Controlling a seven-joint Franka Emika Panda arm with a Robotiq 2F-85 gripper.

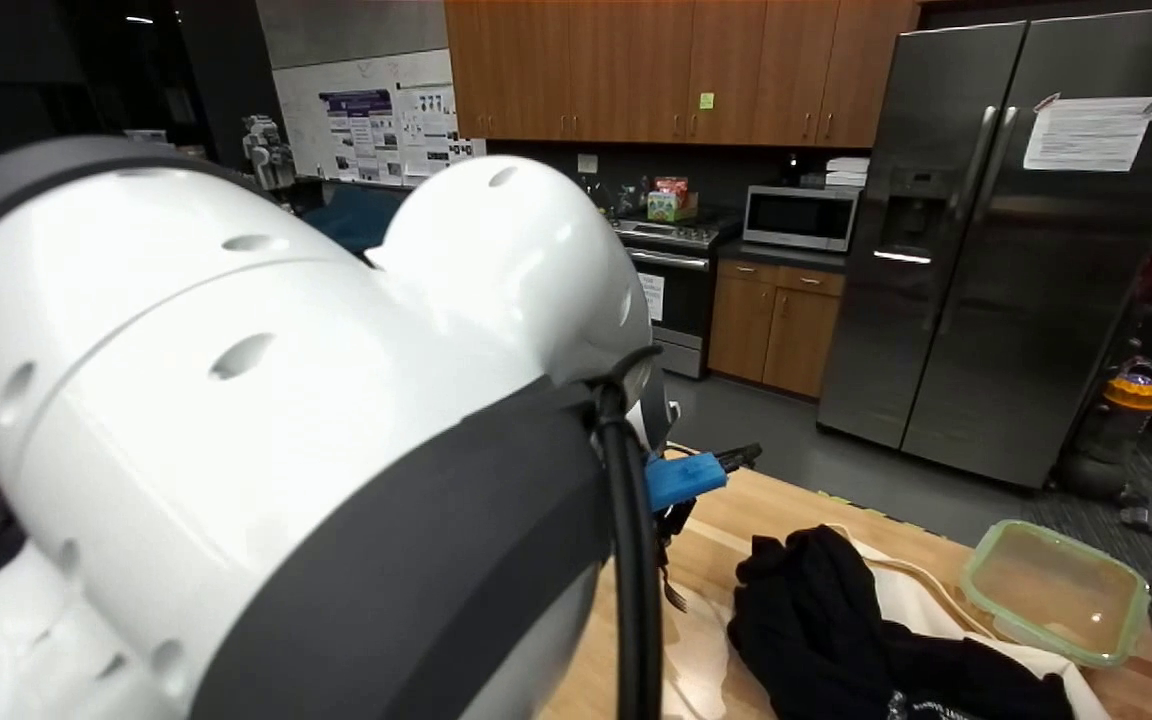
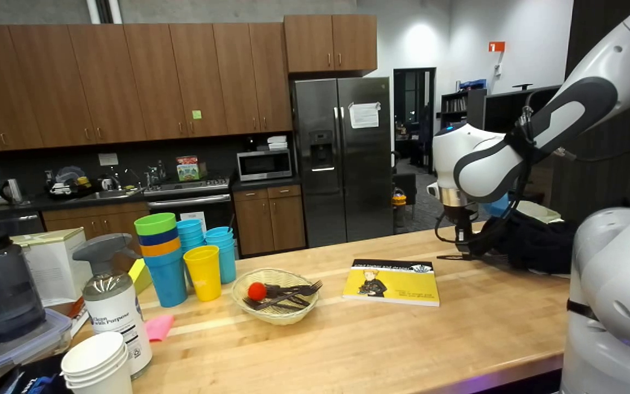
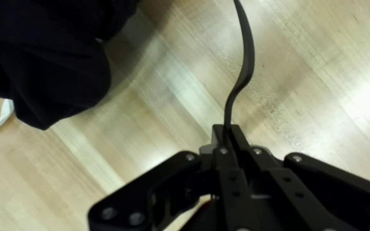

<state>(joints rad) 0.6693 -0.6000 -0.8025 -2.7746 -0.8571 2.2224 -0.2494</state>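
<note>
My gripper (image 3: 226, 133) is shut on a dark fork (image 3: 249, 54), which sticks out between the fingertips in the wrist view. The fork's tines are cut off by the top edge there, but they show in an exterior view (image 1: 674, 596). In an exterior view the gripper (image 2: 464, 250) points down over the wooden table, and the fork (image 2: 451, 257) lies nearly level, close to the tabletop. I cannot tell whether it touches the table. A black cloth (image 3: 50, 57) lies beside the gripper and also shows in both exterior views (image 1: 826, 620) (image 2: 536, 246).
A yellow book (image 2: 391, 284) lies on the table (image 2: 348, 350). A woven basket (image 2: 276, 318) holds dark forks (image 2: 287, 298) and a red ball (image 2: 257, 291). Stacked cups (image 2: 164, 273), a yellow cup (image 2: 204, 276) and a spray bottle (image 2: 118, 317) stand farther along. A green-rimmed container (image 1: 1056, 590) sits behind the cloth.
</note>
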